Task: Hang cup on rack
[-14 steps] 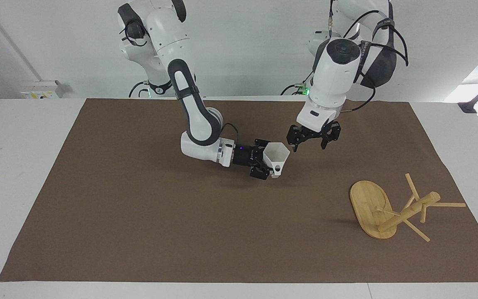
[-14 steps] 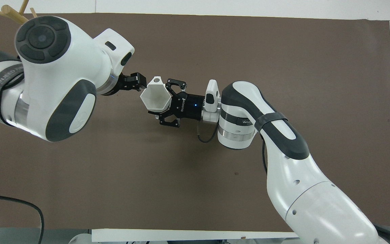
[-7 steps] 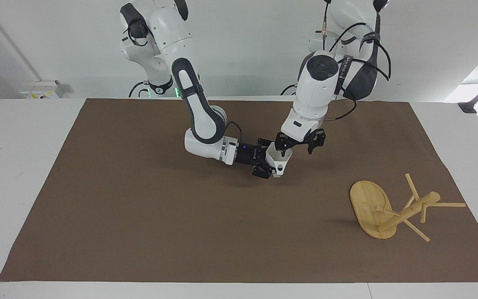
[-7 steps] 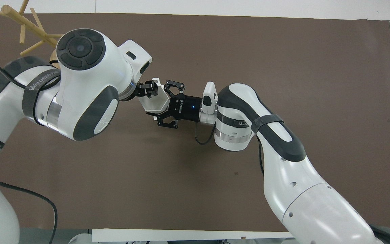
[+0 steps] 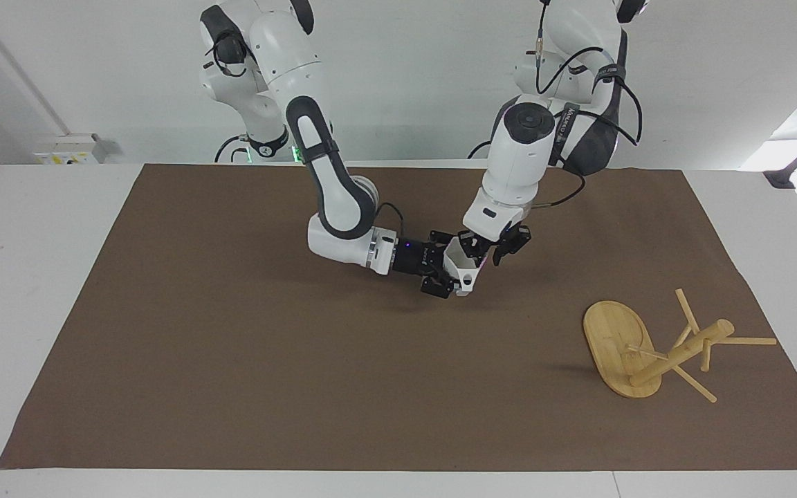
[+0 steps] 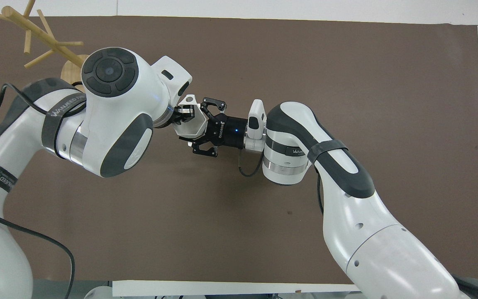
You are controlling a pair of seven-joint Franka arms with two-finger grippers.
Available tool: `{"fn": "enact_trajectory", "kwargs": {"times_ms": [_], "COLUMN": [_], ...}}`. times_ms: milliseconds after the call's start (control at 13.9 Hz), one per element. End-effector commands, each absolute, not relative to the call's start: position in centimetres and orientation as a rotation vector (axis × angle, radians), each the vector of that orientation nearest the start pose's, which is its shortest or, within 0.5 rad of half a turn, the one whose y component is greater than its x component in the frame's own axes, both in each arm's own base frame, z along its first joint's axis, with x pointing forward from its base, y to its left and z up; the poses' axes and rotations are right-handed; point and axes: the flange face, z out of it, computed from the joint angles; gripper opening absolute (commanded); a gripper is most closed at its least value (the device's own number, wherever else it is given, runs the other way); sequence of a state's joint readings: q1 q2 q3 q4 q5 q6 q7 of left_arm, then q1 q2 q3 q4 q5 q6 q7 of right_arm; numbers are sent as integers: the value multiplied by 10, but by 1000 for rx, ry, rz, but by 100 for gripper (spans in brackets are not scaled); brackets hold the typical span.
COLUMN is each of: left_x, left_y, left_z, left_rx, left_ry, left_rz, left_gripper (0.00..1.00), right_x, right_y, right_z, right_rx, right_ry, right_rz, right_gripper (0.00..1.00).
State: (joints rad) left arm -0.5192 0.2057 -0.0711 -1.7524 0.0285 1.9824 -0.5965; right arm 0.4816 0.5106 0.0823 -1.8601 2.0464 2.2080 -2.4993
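The right tool [image 5: 445, 271] extends horizontally over the middle of the flat brown mat [image 5: 232, 346] on the white counter [image 5: 25, 277], its black fingers clamped on the tapered base of the small white faceted plastic cup [image 5: 462, 266]. The cup is held off the mat, hexagonal rim tilted toward 2 o'clock in the facing view, its holed side handle lowest. The left tool [image 5: 485, 247] is at the cup's rim; its fingers are partly open; whether they are closing cannot be determined. The light bamboo rack [image 5: 630, 353] with thin pegs stands upright at the left arm's end, oval base flat on the mat.
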Motion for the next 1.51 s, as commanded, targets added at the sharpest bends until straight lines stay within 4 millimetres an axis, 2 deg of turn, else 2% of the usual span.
{"fn": "enact_trajectory", "kwargs": {"times_ms": [0,144,216,288,359,575,647,791,863,1007,1078,1150,1222,1294,1438], "left_x": [509,512,516,519,523,539,548,571,585,589,587,584,586,589,589], "left_y": [-342,-341,-337,-333,-329,-307,-292,-254,-224,-193,-175,-165,-146,-138,-136], "left_z": [455,457,459,460,461,474,478,485,476,460,449,439,435,429,422], "left_rx": [-3158,-3161,-3161,-3161,-3162,-3166,-3169,-3198,-3206,-3225,-3220,-3218,-3201,-3193,-3193], "left_ry": [-110,-130,-144,-154,-173,-306,-349,-452,-529,-574,-609,-624,-663,-664,-654], "left_rz": [-63,-71,-73,-75,-84,-121,-147,-295,-401,-625,-715,-813,-909,-942,-933], "left_gripper": [0,0,0,0,0,0,0,0,0,0,0,0,0,0,0], "right_x": [546,546,546,546,547,550,550,556,561,574,587,595,601,604,612], "right_y": [373,373,373,372,371,364,362,347,334,292,257,231,206,182,120], "right_z": [270,270,270,270,268,267,265,263,262,261,261,261,262,263,268], "right_rx": [-1479,-1480,-1480,-1483,-1487,-1496,-1507,-1504,-1500,-1466,-1450,-1436,-1427,-1412,-1404], "right_ry": [-1202,-1199,-1199,-1197,-1191,-1174,-1127,-1098,-1084,-1117,-1179,-1226,-1240,-1260,-1303], "right_rz": [-1315,-1315,-1315,-1313,-1311,-1316,-1326,-1337,-1345,-1345,-1338,-1320,-1289,-1250,-1158], "right_gripper": [12,12,22,58,99,100,100,100,100,100,100,100,100,100,100]}}
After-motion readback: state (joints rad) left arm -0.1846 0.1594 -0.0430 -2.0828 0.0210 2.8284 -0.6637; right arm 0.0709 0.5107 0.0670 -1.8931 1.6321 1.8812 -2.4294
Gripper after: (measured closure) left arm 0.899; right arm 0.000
